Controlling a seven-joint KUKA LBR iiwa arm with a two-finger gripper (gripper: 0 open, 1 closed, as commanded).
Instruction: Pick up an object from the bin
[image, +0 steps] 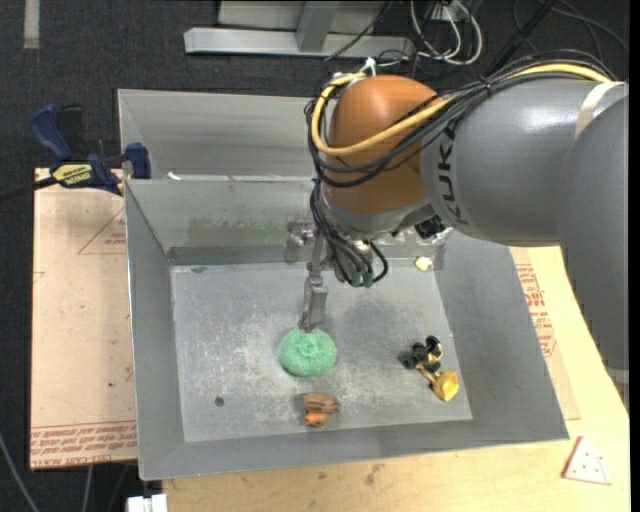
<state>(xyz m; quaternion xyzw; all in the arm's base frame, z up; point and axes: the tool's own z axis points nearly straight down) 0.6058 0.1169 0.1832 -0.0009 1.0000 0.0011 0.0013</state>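
We start with the arm (530, 150), which comes in from about 2 o'clock and hangs its orange-capped wrist over the back half of the bin (148, 330). Below it the claw (313, 320) points straight down at the middle of the floor. From this angle we cannot tell whether the claw is open or closed, and we see nothing held in it. Its tip is at the 12 o'clock edge of a green puffy ball (308, 352), which lies on the floor just toward 6 o'clock from the centre. We cannot say whether the two touch. The ball is the thing nearest the claw. It is roundish, so we find no real long axis and no way it points. We judge that the approach is made, while the grip and the lift are not yet done, as the ball rests on the floor. At about 4 o'clock, well apart, lies a black and yellow toy (432, 368), its length running from 11 to 5 o'clock with the yellow end at 5. A small brown lump (319, 407) lies at 6 o'clock, near the front wall.
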